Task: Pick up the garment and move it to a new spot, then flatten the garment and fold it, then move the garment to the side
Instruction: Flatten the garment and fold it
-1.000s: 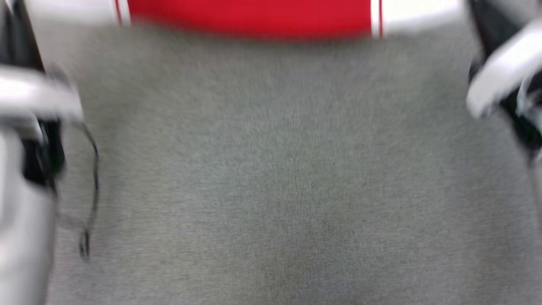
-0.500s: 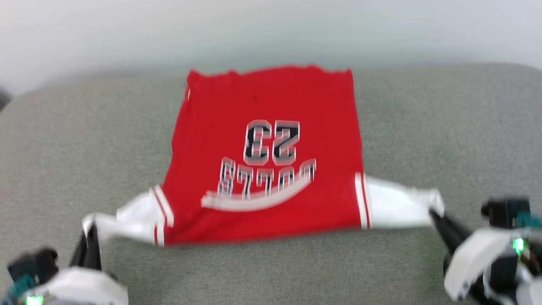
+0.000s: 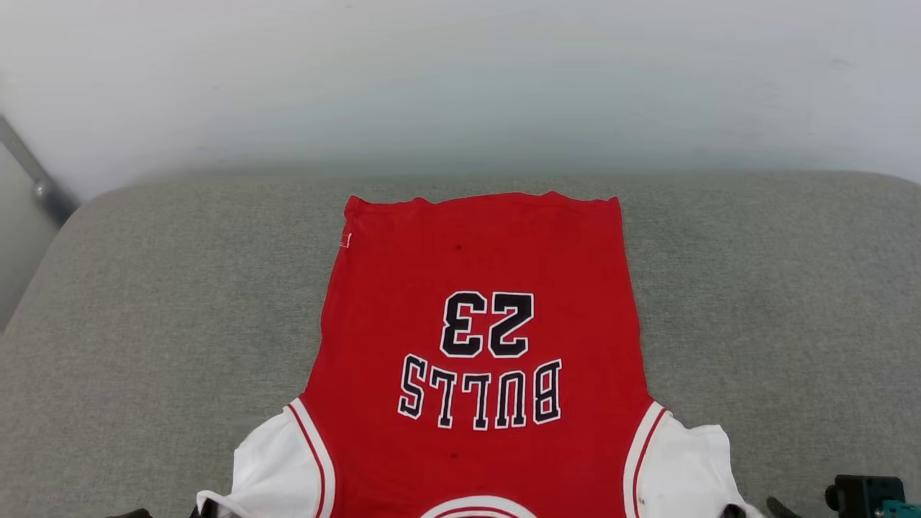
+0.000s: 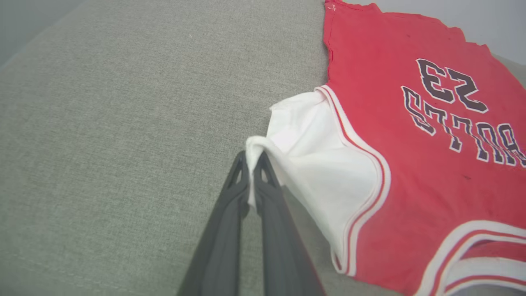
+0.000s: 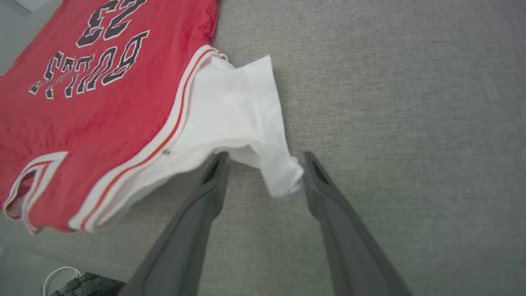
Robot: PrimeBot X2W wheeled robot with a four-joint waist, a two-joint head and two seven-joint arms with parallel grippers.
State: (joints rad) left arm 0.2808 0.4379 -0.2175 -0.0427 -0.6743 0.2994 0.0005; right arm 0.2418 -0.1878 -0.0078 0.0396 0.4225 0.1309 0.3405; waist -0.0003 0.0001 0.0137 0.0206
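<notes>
- The left gripper (image 4: 251,158) is clenched on the bunched cuff of a white sleeve (image 4: 312,148), at the near edge of the bench (image 3: 144,288).
- The right gripper (image 5: 263,162) is released, its dark fingers spread, with the limp tip of the other white sleeve (image 5: 234,107) between them.
- The garment (image 3: 475,266) lies flat on the woven grey upholstery with its striped collar nearest. Its black "BULLS 23" print faces up.
- Its wavy red hem reaches toward the bench's far edge, midway between the rounded far corners.

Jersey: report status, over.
Left gripper shut on jersey sleeve. Right gripper open, astride other sleeve. Jersey spread print-up on cushion, not yet folded. Nothing lying on it.
</notes>
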